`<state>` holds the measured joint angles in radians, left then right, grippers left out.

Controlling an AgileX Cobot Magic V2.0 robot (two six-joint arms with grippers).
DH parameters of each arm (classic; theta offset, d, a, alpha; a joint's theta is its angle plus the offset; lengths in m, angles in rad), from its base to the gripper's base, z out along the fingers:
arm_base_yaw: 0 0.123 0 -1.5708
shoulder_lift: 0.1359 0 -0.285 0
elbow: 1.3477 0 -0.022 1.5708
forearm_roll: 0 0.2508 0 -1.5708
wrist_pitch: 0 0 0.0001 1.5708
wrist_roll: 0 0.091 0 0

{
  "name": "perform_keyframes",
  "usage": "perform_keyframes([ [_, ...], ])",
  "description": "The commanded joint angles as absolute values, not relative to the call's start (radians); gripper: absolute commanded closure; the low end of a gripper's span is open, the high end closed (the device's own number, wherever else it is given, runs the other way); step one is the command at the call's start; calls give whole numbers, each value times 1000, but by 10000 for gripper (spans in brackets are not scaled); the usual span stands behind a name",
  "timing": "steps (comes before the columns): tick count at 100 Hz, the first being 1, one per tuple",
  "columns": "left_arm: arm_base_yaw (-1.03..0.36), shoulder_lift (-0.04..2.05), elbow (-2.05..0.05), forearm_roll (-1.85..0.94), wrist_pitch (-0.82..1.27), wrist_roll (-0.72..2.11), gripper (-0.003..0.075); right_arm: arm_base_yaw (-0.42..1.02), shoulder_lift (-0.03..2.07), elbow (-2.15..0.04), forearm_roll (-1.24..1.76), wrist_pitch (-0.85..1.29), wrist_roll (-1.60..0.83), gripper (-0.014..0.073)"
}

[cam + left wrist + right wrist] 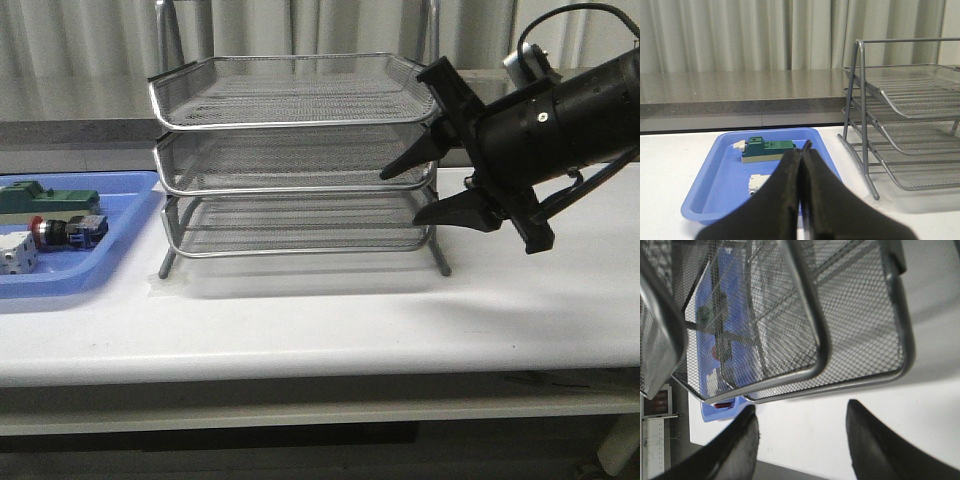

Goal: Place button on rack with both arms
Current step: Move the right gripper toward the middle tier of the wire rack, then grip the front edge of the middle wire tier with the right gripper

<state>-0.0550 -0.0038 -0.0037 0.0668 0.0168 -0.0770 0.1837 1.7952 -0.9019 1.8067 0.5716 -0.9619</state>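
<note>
The small push button with a red mushroom head and a blue-and-black block (68,230) lies on its side in the flat blue plastic tray (125,225), at the left end of the white table (330,320). Just beside it, toward the table's front, sits a white boxy switch (18,254); behind it lies a green block (55,198). The button is touched by neither arm.

To the right of the tray, close by but apart from it, stands the three-tier silver wire-mesh rack (295,160) on thin metal legs, all three trays showing nothing but mesh.

The right black tool (425,190) hangs at the rack's right front corner, level with the middle and lower tiers, its two pointed fingers spread wide with nothing between them; the bulky black cylindrical wrist (560,115) slopes up to the right. In its own wrist view the tool (802,440) gapes just off the mesh rims.

The left black tool (802,150) is pressed together, fingers meeting with nothing between them, pointing over the blue tray.
</note>
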Motion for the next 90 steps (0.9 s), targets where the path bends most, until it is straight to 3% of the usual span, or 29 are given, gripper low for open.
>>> perform_keyframes([
  [1,-52,-36,53,62,-63,-87,741,161,1755,-931,1938,644,-979,186],
  [90,-52,-36,53,62,-63,-87,741,111,1858,-1017,1938,757,-977,186],
])
